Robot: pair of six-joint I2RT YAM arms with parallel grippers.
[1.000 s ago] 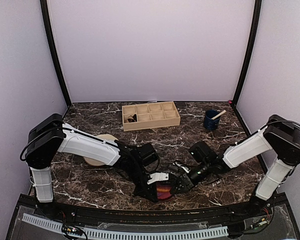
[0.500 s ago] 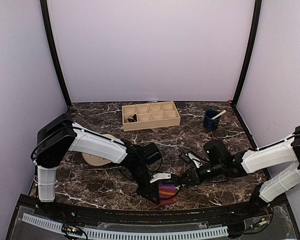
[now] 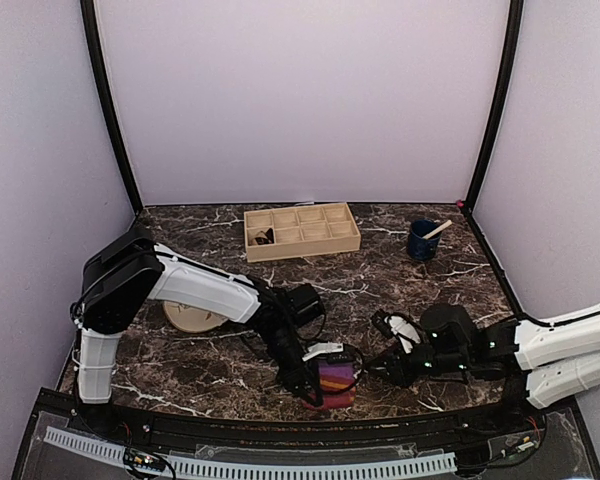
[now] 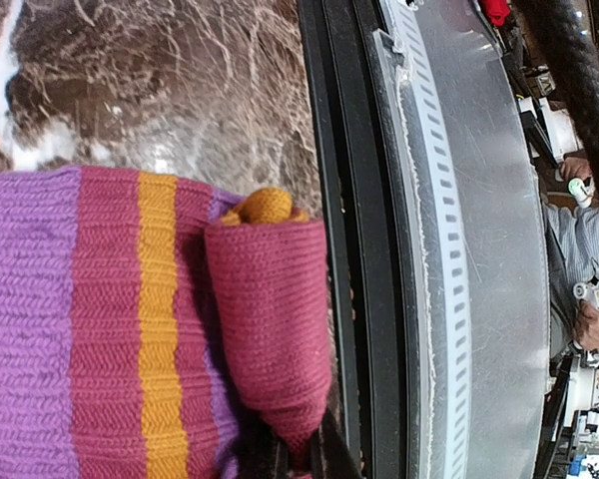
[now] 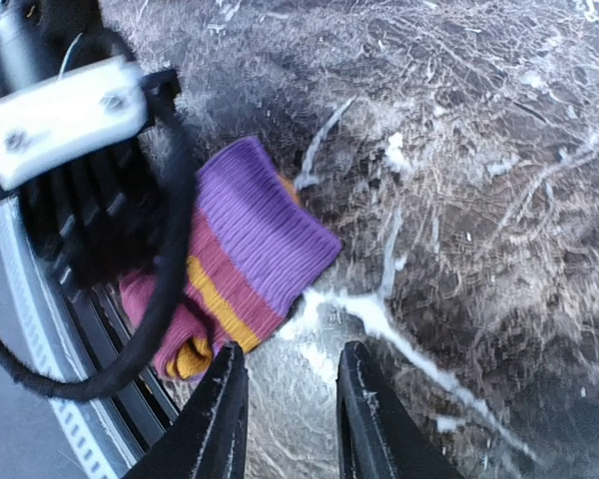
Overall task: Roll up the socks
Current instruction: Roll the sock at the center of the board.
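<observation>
The magenta-purple sock with orange stripes (image 3: 336, 378) lies partly rolled at the table's near edge. In the left wrist view its rolled magenta end (image 4: 270, 319) is pinched between the dark fingertips of my left gripper (image 4: 298, 454), which is shut on it. My left gripper (image 3: 315, 392) sits at the sock's left end. My right gripper (image 5: 292, 399) is open and empty, a short way to the right of the sock (image 5: 250, 249), not touching it; it also shows in the top view (image 3: 378, 368). A small dark bundle (image 3: 264, 237) lies in the wooden tray; I cannot tell whether it is the argyle sock.
A wooden compartment tray (image 3: 325, 243) stands at the back. A blue cup (image 3: 422, 241) with a stick is at the back right. A round beige plate (image 3: 188, 314) lies under the left arm. The black and metal table rail (image 4: 449, 239) runs just beside the sock.
My right gripper has drawn back to the right, away from the sock, and now stands open and empty. My left gripper stays on the sock.
</observation>
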